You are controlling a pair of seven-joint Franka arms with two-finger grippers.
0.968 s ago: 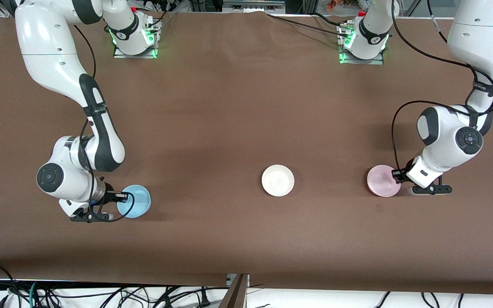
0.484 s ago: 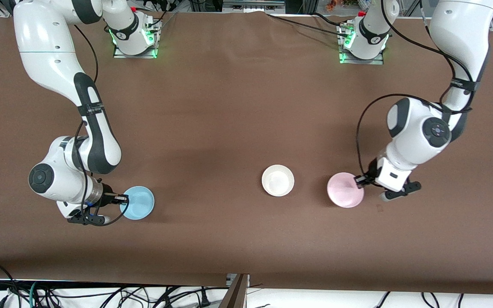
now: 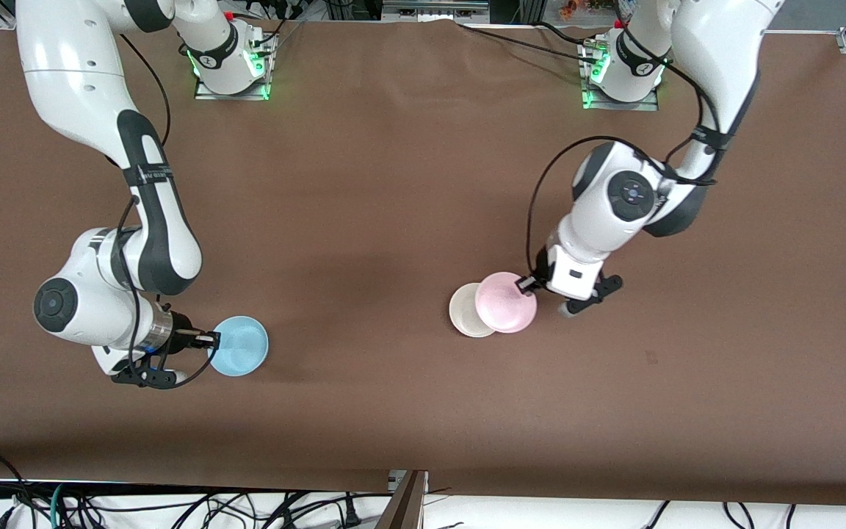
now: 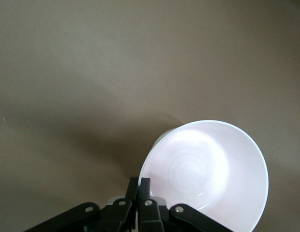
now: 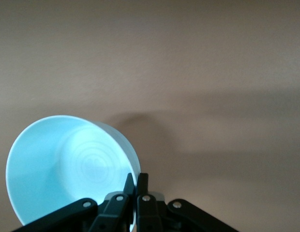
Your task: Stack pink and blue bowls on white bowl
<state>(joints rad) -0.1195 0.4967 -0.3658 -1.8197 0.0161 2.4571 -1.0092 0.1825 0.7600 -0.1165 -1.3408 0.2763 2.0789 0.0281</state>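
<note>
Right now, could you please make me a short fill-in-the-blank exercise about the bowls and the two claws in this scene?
1. The left claw is shut on the rim of the ____ bowl.
2. That bowl partly overlaps the ____ bowl in the front view.
3. The right claw is shut on the rim of the ____ bowl.
4. The blue bowl is toward the ____ arm's end of the table.

Missing words: pink; white; blue; right

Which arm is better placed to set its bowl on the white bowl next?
Left. Its tool holds the pink bowl by the rim, partly over the white bowl; the right tool holds the blue bowl well away.
</note>
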